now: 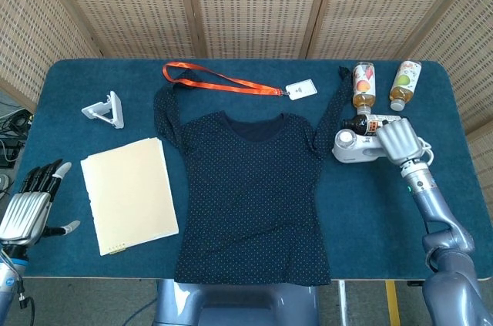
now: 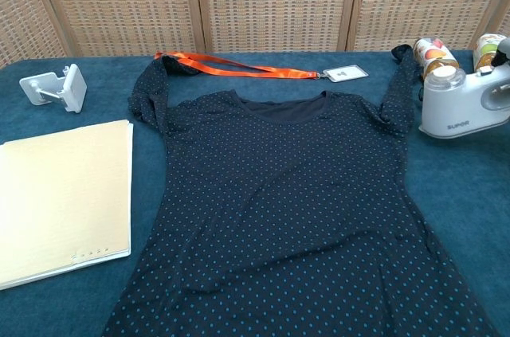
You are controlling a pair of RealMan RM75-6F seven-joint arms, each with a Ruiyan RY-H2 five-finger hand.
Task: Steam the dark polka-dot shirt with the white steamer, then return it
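The dark polka-dot shirt (image 1: 246,187) (image 2: 279,217) lies flat in the middle of the blue table, neck toward the far edge. The white steamer (image 1: 350,147) (image 2: 458,106) stands just off the shirt, beside its sleeve on the right and in front of the bottles. Its base looks to be down on the cloth. My right hand (image 1: 397,141) grips the steamer's handle. My left hand (image 1: 27,206) hangs off the table's left edge with its fingers apart and holds nothing.
Two juice bottles (image 1: 363,87) (image 1: 404,85) and a dark bottle (image 1: 381,122) lie behind the steamer. An orange lanyard (image 1: 219,79) with a badge (image 1: 300,89) lies beyond the collar. A yellow folder (image 1: 127,193) and a white stand (image 1: 105,110) sit at the left.
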